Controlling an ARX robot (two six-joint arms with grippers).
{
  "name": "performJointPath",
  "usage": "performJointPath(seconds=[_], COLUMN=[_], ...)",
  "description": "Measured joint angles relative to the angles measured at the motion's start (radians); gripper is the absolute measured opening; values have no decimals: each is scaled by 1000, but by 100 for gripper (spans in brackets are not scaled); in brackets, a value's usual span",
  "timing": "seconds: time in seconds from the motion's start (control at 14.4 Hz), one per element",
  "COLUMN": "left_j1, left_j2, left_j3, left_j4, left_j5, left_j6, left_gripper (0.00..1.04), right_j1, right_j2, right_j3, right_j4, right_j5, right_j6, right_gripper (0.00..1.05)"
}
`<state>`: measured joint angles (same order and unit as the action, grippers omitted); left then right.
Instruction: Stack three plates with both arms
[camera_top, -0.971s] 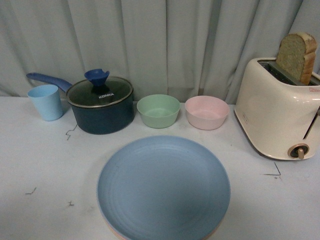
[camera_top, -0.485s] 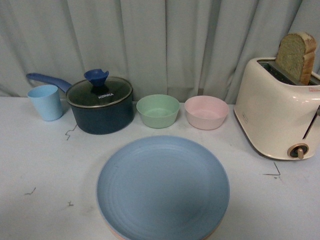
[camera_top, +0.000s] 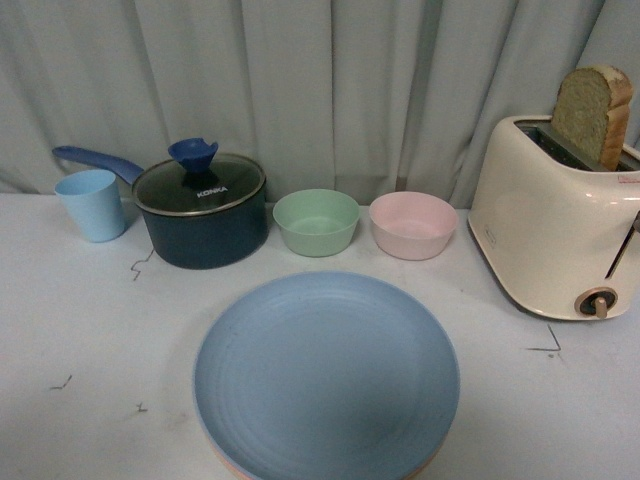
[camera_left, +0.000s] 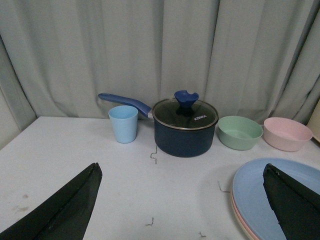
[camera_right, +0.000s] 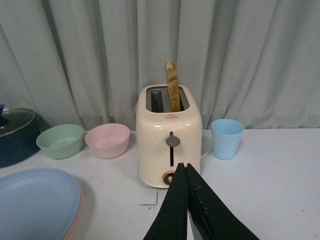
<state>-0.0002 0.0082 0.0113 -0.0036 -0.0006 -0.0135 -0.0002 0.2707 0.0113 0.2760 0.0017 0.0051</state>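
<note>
A: Where are the plates?

B: The big round light blue plate (camera_top: 327, 375) sits on top, on the white counter (camera_top: 80, 320), just in front of the small green bowl (camera_top: 316, 221) and the small pink bowl (camera_top: 413, 224). A thin pink plate edge (camera_left: 239, 216) peeks out right under the blue plate. I cannot see a beige plate for sure; it may be hidden between them.

A: So is the stack done?

B: I think it is done, or nearly. The plates lie one on the other and look lined up.

A: What are the arms doing?

B: In the front view, no arm shows. The left gripper (camera_left: 182, 200) has its dark fingers (camera_left: 65, 210) spread wide with nothing between them. The right gripper (camera_right: 186, 210) has its fingers pressed close together, holding nothing.

A: What comes next?

B: Probably only a check that the stack sits flat. The arms should stay clear of the blue plate, and of the dark blue pot with a glass lid (camera_top: 200, 208) behind it to the left.
</note>
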Motion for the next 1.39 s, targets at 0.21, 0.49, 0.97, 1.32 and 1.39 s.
performJointPath(seconds=[0.21, 0.49, 0.97, 1.32, 1.39], left_j1=[0, 0, 0, 0, 0], left_j2=[0, 0, 0, 0, 0], left_j3=[0, 0, 0, 0, 0], left_j4=[0, 0, 0, 0, 0], left_j5=[0, 1, 0, 0, 0], left_j6=[0, 0, 0, 0, 0], left_gripper=[98, 98, 98, 98, 98], right_j1=[0, 0, 0, 0, 0], right_j2=[-62, -266, -266, -266, -266], right_j3=[0, 3, 0, 0, 0], right_j4=[-66, -260, -279, -280, -280], right_j5=[0, -2, -2, -2, -2], right_j6=[0, 0, -2, -2, -2], right_gripper=[2, 2, 53, 99, 98])
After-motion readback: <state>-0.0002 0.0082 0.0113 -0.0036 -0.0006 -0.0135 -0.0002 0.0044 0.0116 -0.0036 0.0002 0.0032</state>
